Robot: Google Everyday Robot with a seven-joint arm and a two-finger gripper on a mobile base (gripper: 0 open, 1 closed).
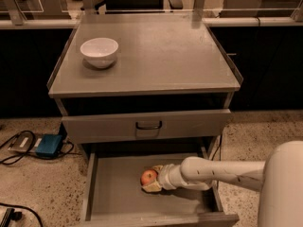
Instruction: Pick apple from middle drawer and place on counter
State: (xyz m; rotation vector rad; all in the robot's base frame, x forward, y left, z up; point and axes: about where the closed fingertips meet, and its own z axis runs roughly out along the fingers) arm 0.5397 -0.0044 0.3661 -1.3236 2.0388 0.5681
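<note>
The apple (148, 176), small and red-orange, lies on the floor of the open middle drawer (116, 190), near its centre. My gripper (152, 178) reaches in from the right, low inside the drawer. It is shut on the apple, with one finger behind it and one in front. The apple still rests on the drawer floor. The white arm (222, 173) stretches across the drawer's right half and hides part of the floor. The counter (161, 56) is the grey cabinet top above.
A white bowl (99, 51) stands on the counter's back left. The upper drawer front with a dark loop handle (148, 125) is closed, overhanging the back of the open drawer. A blue device (48, 145) and cables lie on the speckled floor at left.
</note>
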